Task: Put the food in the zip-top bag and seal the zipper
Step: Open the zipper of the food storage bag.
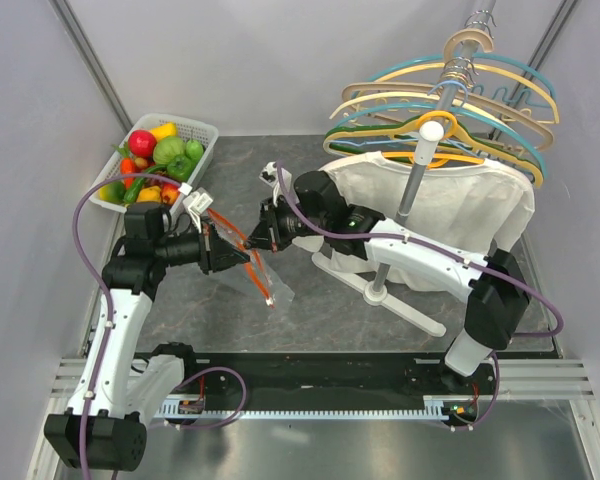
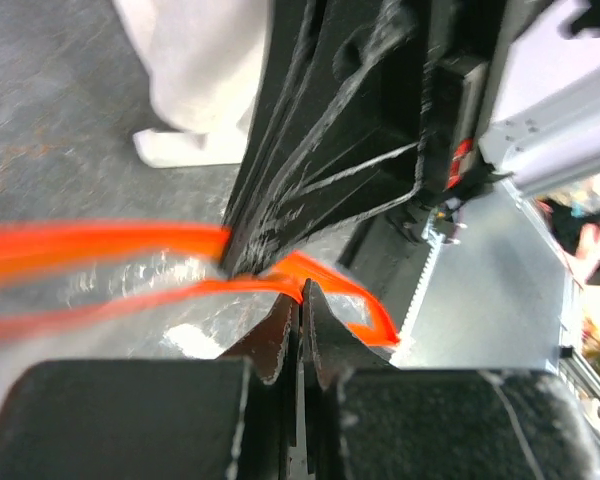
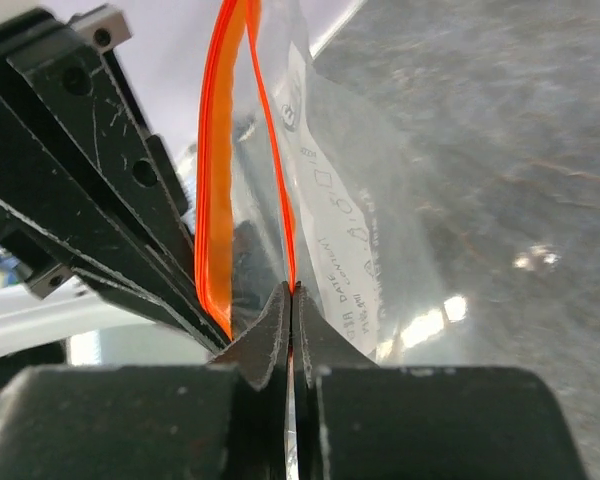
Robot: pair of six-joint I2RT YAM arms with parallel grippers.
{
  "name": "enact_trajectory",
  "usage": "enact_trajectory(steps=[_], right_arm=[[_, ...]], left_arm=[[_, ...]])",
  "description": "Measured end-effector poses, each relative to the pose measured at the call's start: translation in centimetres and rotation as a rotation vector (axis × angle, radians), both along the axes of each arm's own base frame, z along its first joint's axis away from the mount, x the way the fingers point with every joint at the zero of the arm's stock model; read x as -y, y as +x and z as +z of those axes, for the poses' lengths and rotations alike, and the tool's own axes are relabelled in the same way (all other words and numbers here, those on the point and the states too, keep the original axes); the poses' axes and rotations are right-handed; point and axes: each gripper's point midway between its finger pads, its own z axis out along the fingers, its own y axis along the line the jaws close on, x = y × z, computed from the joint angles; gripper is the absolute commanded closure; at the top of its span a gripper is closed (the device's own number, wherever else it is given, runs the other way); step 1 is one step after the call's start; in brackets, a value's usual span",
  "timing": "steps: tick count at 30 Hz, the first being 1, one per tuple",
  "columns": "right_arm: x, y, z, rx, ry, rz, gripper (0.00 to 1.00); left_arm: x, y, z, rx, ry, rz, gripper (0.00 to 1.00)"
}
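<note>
The clear zip-top bag (image 1: 263, 278) hangs between my two grippers above the table's middle, its mouth still nearly closed. Its red-orange zipper (image 1: 242, 240) runs between them. My left gripper (image 1: 242, 257) is shut on one zipper strip (image 2: 180, 288), seen in the left wrist view (image 2: 302, 290). My right gripper (image 1: 252, 243) is shut on the other zipper strip (image 3: 280, 180), seen in the right wrist view (image 3: 293, 290). The bag (image 3: 370, 230) shows a printed label and nothing inside. The food (image 1: 158, 158), red, green, yellow and orange toy pieces, lies in the white basket at the far left.
The white lattice basket (image 1: 205, 130) stands at the table's far left corner. A hanger stand (image 1: 425, 170) with several coloured hangers and a white shirt (image 1: 450, 205) fills the right half, its white base (image 1: 390, 300) behind my right arm.
</note>
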Motion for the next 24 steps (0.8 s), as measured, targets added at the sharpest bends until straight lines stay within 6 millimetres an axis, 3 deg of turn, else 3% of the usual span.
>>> enact_trajectory(steps=[3,9,14,19,24], right_arm=[[0.5,1.1,-0.1,0.042,-0.043,-0.051,1.00],[2.4,4.4,-0.3,0.140,-0.145,-0.232,1.00],[4.4,6.5,-0.3,0.193,-0.214,-0.370,1.00],[5.1,7.5,0.3,0.241,-0.251,-0.436,1.00],[5.1,6.9,1.1,0.288,-0.287,-0.444,1.00]], left_arm=[[-0.9,0.9,-1.1,-0.044,0.063,0.080,0.98],[-5.4,4.4,-2.8,-0.101,0.322,0.352,0.98],[-8.3,5.0,-4.4,-0.148,0.488,0.449,0.98],[-9.3,5.5,-6.5,-0.234,0.557,0.463,0.98],[-9.0,7.4,-9.1,-0.340,0.577,0.424,0.98]])
